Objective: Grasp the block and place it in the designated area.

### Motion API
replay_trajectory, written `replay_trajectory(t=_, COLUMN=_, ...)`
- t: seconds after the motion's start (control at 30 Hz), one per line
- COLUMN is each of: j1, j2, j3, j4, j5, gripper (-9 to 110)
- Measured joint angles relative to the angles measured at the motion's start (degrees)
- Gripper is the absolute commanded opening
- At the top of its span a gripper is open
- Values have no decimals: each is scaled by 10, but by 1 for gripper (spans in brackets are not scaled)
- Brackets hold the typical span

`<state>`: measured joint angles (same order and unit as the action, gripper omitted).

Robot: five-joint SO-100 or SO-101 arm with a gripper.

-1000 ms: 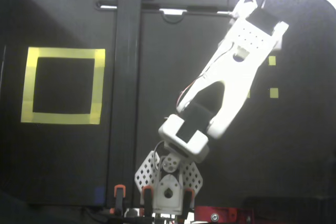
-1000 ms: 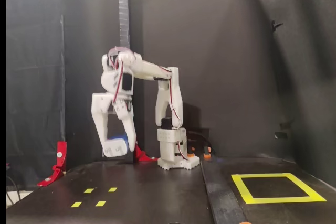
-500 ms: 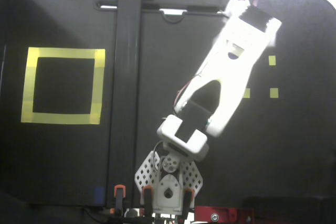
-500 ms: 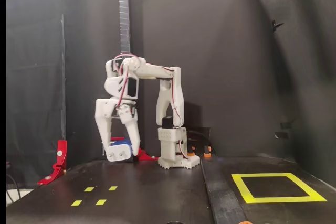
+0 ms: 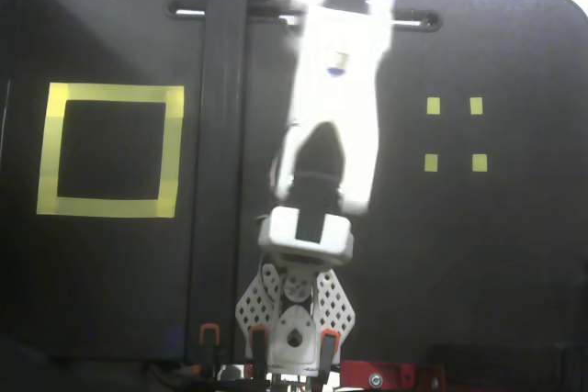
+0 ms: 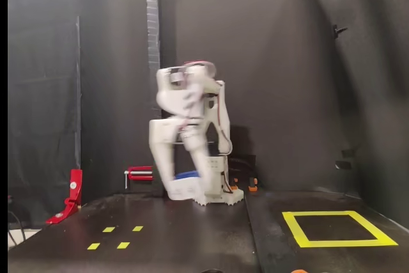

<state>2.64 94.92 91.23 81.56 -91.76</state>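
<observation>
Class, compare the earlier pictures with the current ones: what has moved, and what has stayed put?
The arm has swung away from the four small yellow squares toward the yellow tape square; in the view from the table's level the claw carries the blue block toward that square. Both tape markings stayed put.

Matt black table (image 5: 514,254), glossy yellow tape (the designated area (image 5: 172,149)), white plastic arm (image 5: 333,107).
</observation>
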Motion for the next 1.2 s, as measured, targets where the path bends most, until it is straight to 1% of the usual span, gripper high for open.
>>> replay_trajectory(t=0.8, j1=-396, j2=-12, j3=0, j4=43, j5=345, gripper=20)
replay_trajectory(t=1.03, j1=-471, j2=-18, j3=0, j4=47, j5=410, gripper=20)
replay_trajectory(t=1.2, j1=-488, j2=-29, j3=0, j4=48, j5=431, gripper=20)
